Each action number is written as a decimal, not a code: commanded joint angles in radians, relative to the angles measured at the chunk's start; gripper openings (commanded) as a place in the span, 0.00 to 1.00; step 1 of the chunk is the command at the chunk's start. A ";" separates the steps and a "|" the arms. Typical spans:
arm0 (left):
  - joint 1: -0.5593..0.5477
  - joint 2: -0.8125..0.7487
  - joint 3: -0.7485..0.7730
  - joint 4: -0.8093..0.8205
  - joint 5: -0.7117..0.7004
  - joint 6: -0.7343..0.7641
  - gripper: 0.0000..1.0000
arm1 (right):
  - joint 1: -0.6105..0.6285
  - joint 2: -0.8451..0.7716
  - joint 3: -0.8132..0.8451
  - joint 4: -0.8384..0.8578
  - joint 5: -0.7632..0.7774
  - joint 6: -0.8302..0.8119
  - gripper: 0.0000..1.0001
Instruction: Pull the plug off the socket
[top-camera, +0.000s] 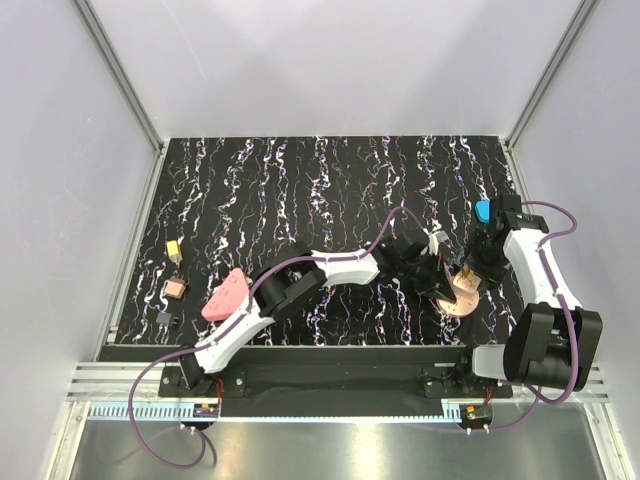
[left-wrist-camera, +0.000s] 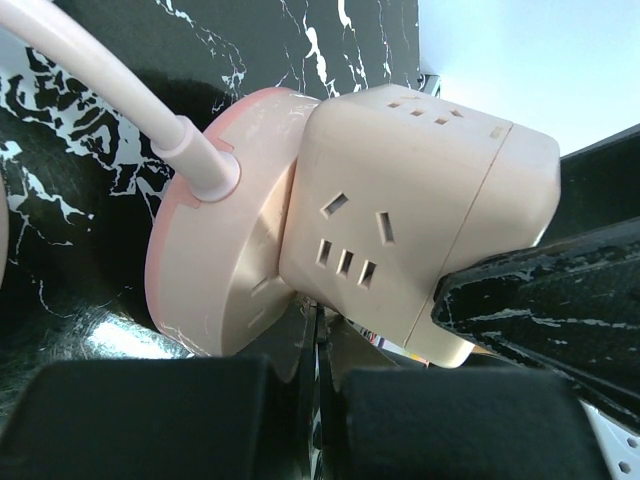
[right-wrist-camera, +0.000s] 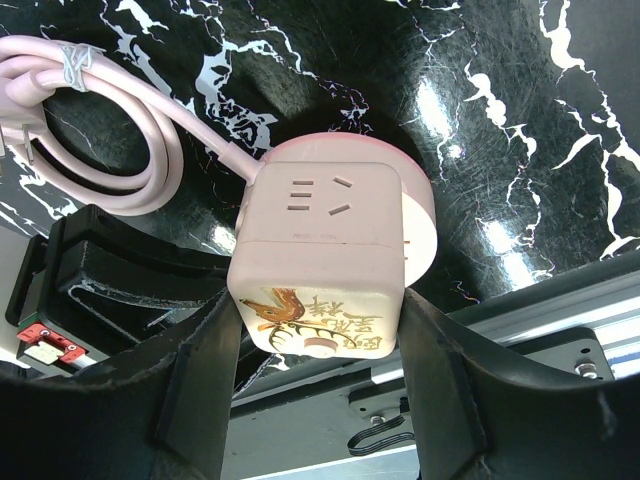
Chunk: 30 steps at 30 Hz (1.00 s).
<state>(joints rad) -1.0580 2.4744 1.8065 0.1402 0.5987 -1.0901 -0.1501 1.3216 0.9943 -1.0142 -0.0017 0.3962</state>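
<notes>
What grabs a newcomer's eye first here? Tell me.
A pale pink cube-shaped plug adapter sits in a round pink socket base, right of centre on the black marbled table. The right gripper clamps the cube; the left gripper, shut, is beside the base.

Ahead of the left gripper (left-wrist-camera: 320, 400), the plug (left-wrist-camera: 400, 220) hides its prongs and part of the socket (left-wrist-camera: 210, 270); the cable (left-wrist-camera: 80, 60) runs off the top-left edge. From above, three items (top-camera: 175, 288) far left of it are too small to tell
</notes>
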 joint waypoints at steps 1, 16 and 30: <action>0.001 0.070 -0.009 -0.103 -0.099 0.035 0.00 | 0.004 -0.033 0.030 0.003 -0.096 0.000 0.00; -0.025 -0.052 -0.180 0.252 -0.056 0.111 0.07 | 0.007 0.027 0.007 0.026 -0.133 -0.003 0.35; -0.027 -0.084 -0.251 0.353 -0.056 0.038 0.24 | 0.050 0.051 0.004 0.028 -0.119 0.000 0.92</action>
<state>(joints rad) -1.0729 2.4279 1.6009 0.4698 0.5724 -1.0462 -0.1230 1.3624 0.9936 -0.9878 -0.0731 0.3836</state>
